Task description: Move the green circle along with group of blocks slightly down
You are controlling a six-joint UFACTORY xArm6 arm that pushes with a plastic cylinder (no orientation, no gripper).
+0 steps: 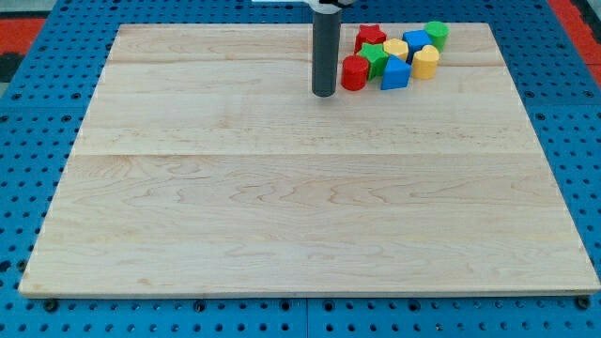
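The green circle [437, 35] sits at the top right of the bench [282, 188], heading a tight cluster: blue block [416, 40], yellow blocks [426, 62], green star [376, 58], red cylinder [354, 73]. My tip [324, 93] stands just left of the red cylinder; no fingers exist.

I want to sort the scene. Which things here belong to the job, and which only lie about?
For the job:
my tip, left of the cluster
green circle
the blocks grouped with it: red, green star, blue, yellow

Only there:
wooden board
blue pegboard
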